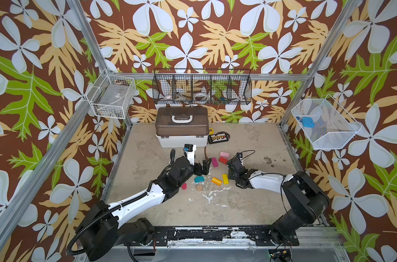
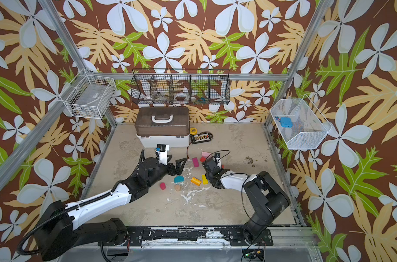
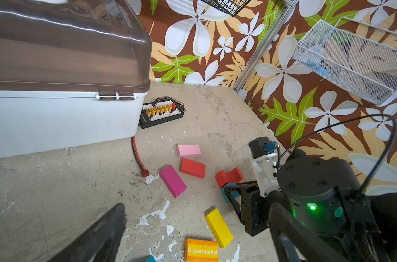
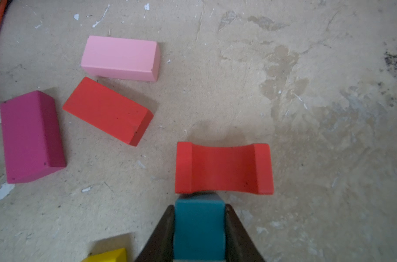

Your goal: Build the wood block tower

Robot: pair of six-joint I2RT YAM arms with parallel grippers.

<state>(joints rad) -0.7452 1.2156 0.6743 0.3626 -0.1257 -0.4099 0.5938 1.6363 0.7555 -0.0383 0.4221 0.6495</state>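
Wood blocks lie scattered and single on the table; no tower is in view. Pink bar (image 4: 120, 57), red bar (image 4: 107, 111) and magenta bar (image 4: 31, 136) lie close together. My right gripper (image 4: 199, 207) is shut on the blue cube (image 4: 199, 229), which touches the red arch (image 4: 223, 167). The yellow bar (image 1: 225, 178), orange "Supermarket" block (image 3: 201, 249), teal roof piece (image 1: 199, 179), crimson cylinder (image 1: 184, 186) and tan cylinder (image 1: 199, 187) lie nearer the front. My left gripper (image 1: 204, 167) hangs open and empty left of the magenta bar (image 1: 214, 162).
A brown-lidded white toolbox (image 1: 181, 127) stands at the back, with a black-and-orange electronic board (image 1: 218, 137) and its red-black lead (image 3: 137, 156) beside it. Wire baskets (image 1: 202, 87) hang on the walls. The two grippers are close together mid-table.
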